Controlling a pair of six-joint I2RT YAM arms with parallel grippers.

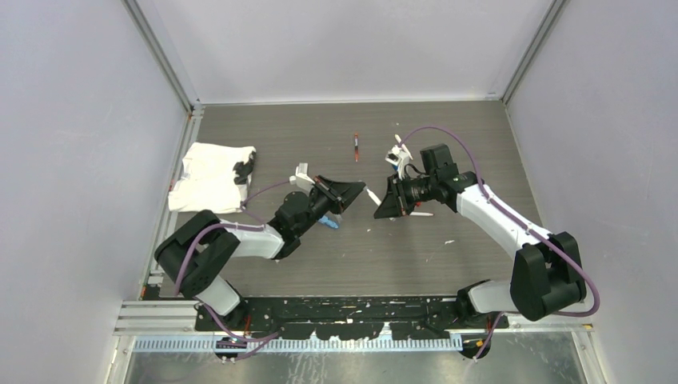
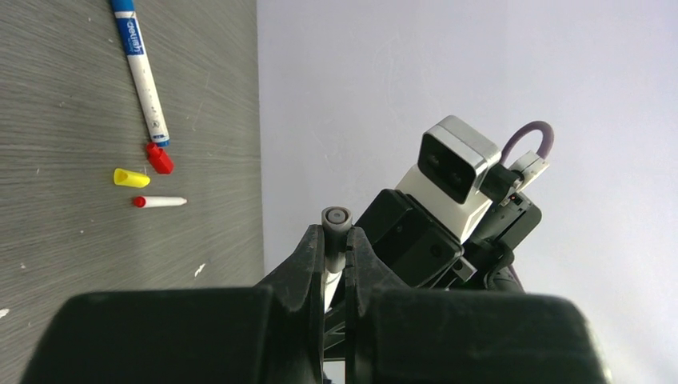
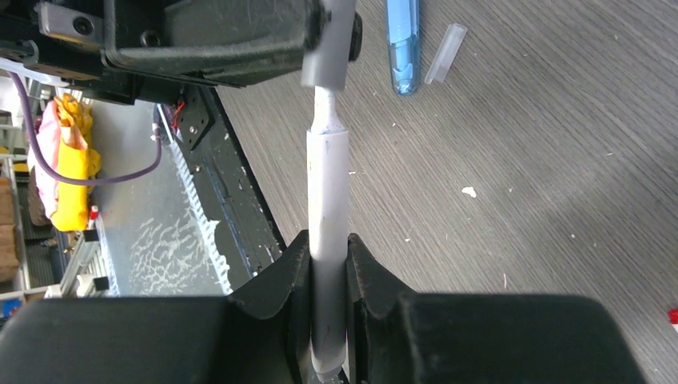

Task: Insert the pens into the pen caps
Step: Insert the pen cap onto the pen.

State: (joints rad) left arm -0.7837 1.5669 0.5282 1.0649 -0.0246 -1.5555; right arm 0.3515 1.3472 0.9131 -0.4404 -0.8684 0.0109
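My left gripper point(image 2: 337, 232) is shut on a short grey pen cap point(image 2: 337, 218), held above the table. My right gripper point(image 3: 328, 244) is shut on a white-barrelled pen point(image 3: 328, 184). The pen's narrow tip reaches the mouth of the grey cap point(image 3: 328, 60). In the top view the left gripper point(image 1: 358, 190) and the right gripper point(image 1: 384, 202) face each other, with the white pen point(image 1: 372, 196) between them. A blue-ended pen point(image 2: 142, 72), a red cap point(image 2: 160, 158), a yellow cap point(image 2: 130, 178) and a short white piece with a red end point(image 2: 160, 202) lie on the table.
A white cloth point(image 1: 209, 178) with a dark item point(image 1: 244, 170) on it lies at the far left. A red-tipped pen point(image 1: 356, 147) lies at the back. A light-blue oblong piece point(image 3: 402, 44) and a clear tube point(image 3: 444, 54) lie under the left arm. Grey walls enclose the table.
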